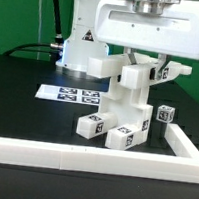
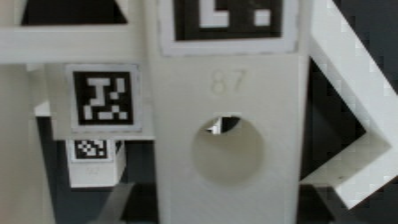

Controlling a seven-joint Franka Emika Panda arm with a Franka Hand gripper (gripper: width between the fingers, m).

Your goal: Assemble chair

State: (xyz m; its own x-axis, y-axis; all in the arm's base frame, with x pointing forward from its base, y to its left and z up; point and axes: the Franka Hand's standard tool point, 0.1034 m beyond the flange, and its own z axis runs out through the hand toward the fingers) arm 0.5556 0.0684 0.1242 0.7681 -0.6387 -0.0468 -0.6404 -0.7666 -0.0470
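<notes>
Nearest the lens runs the long white border rail point(image 1: 40, 157), crossing the foreground of the exterior view and turning back along the exterior view's right. Inside that corner, on the black table point(image 1: 15, 112), stands the partly built chair point(image 1: 121, 115): a cluster of blocky white pieces with a wider block on top, its lower pieces showing black-and-white tags toward the camera. It sits just to the exterior view's right of the marker board point(image 1: 73, 94), which lies flat on the table. A loose block point(image 1: 164, 113) with a tag rests apart from the chair, further to the exterior view's right, close to the rail.

From above, the gripper point(image 1: 143, 68) reaches down over the chair, its dark fingers point(image 1: 127, 60) on either side of the topmost block, and it appears closed on that block. Behind, the white robot base point(image 1: 79, 47) stands beyond the marker board.

Up close in the wrist view, a flat white face of the chair point(image 2: 222, 120) fills most of the picture, with a rounded recess in it and a faint raised figure near it; tagged parts lie beside and beyond it
</notes>
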